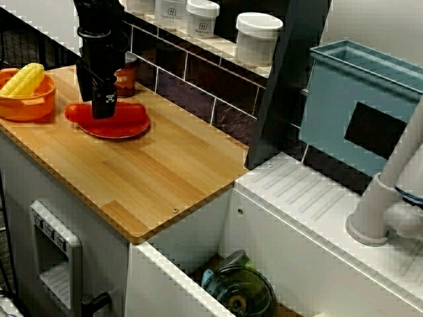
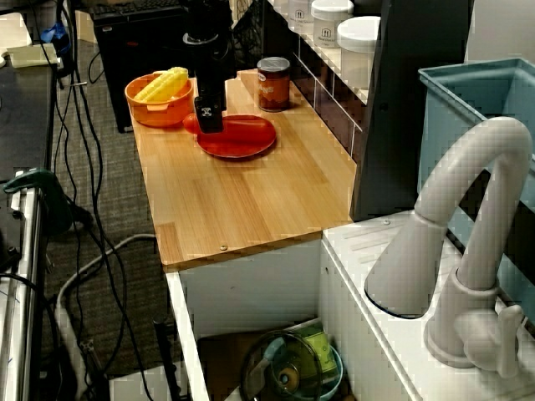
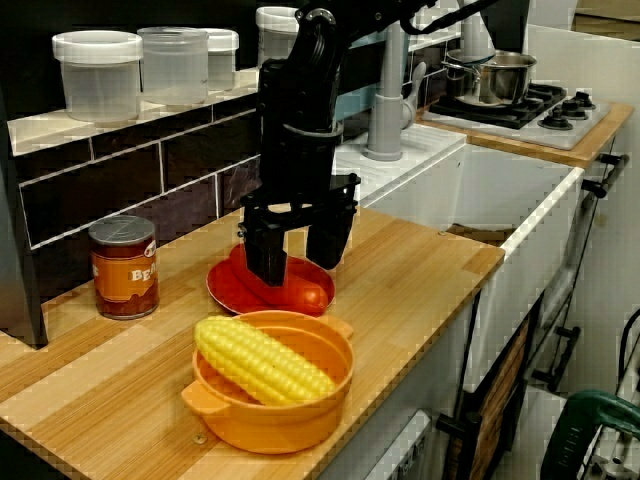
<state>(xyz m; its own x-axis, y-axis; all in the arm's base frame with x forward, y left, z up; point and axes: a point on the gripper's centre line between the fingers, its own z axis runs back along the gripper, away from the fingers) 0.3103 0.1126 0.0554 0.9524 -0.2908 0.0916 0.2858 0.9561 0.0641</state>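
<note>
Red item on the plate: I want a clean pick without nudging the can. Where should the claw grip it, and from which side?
Probably its middle, across the narrow width, from above. The long red item lies flat on the shallow red plate; the open claw has a finger either side of it. The can and orange bowl crowd sideways approaches.

Counter showing smooth, pale wood grain; red plate gleaming like glossy plastic; orange bowl looking smooth plastic; can showing dull metal on top.
</note>
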